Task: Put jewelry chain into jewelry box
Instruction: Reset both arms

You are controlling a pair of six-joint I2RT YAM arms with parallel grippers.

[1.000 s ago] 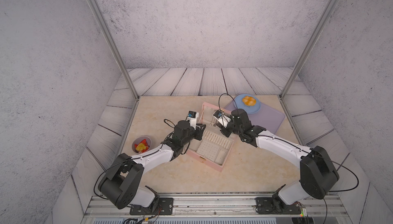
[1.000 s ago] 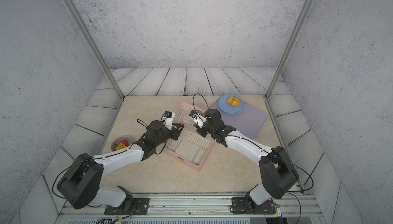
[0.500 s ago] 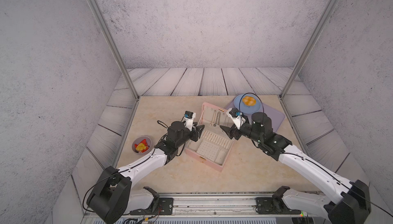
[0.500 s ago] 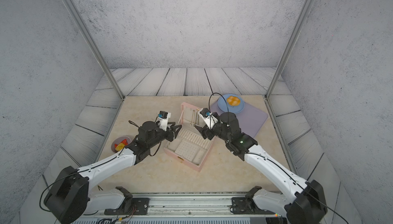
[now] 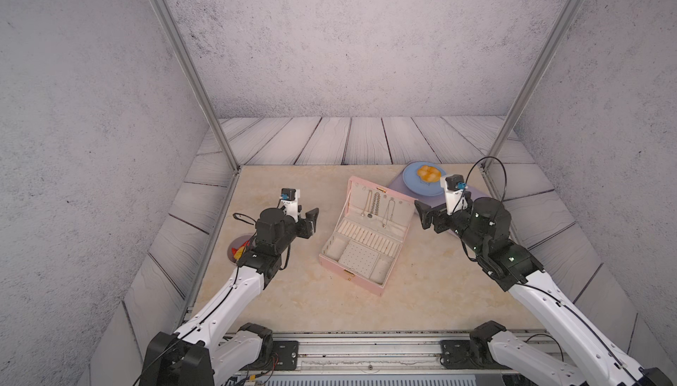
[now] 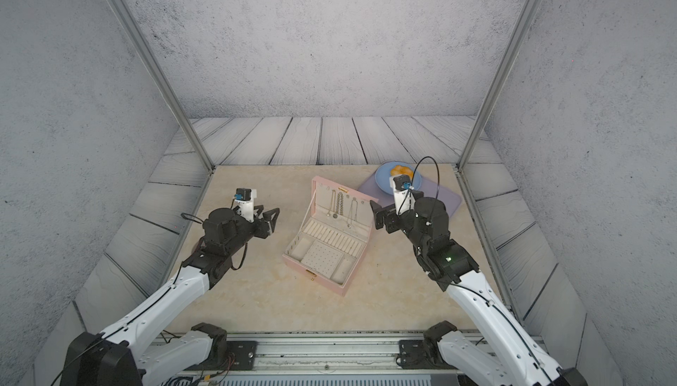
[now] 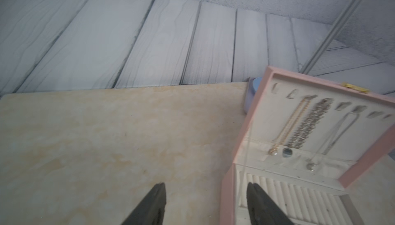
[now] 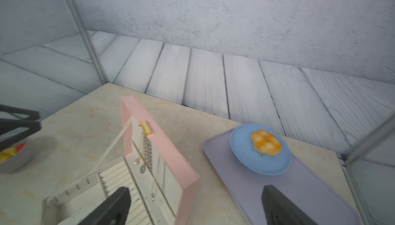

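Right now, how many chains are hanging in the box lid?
3, side by side inside the open lid of the box: a fine gold chain, a chunky silver chain next to it, and a thin silver necklace further along. None seem hidden.

Pale pink jewelry box (image 5: 366, 285) stands open, with a thin gold jewelry chain (image 7: 294, 122) hanging from a hook inside its raised lid.

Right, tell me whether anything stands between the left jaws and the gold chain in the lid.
The left gripper, jaws open, is beside the jewelry box. Between it and the jewelry chain stand the lid's pink side wall and a thin cream stay ribbon; nothing else visible.
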